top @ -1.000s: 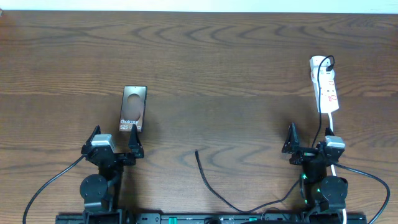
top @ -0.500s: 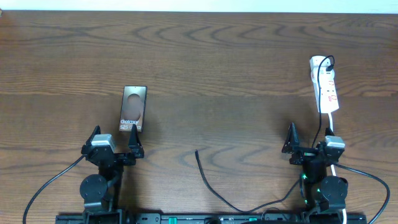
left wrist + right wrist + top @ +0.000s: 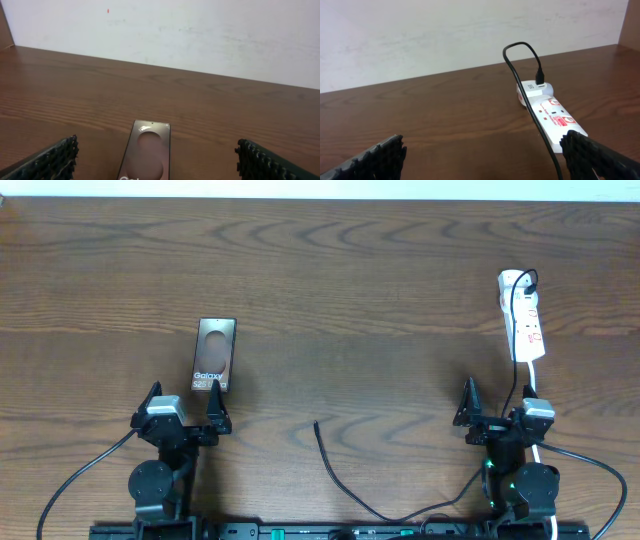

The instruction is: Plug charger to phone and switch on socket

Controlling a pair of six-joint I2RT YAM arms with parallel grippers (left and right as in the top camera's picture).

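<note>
Left gripper point(image 3: 183, 405) and right gripper point(image 3: 497, 410) hover well above the near edge of the wooden table point(image 3: 350, 270), jaws spread wide, each empty. Just beyond the left one the phone point(image 3: 214, 355) lies flat, probably rigid, smooth and slippery. Between the arms lies the charger cable point(image 3: 340, 475), thin and floppy, so best pinched close behind its free plug tip. At the far right, the white socket strip point(image 3: 524, 320) holds the cable's adapter point(image 3: 536, 89) at its far end.

Table point(image 3: 380, 270) wood-grain, low sheen. Phone point(image 3: 214, 355) glossy bronze. Power strip point(image 3: 522, 320) smooth white plastic. Charger cable point(image 3: 335, 470) matt black.
</note>
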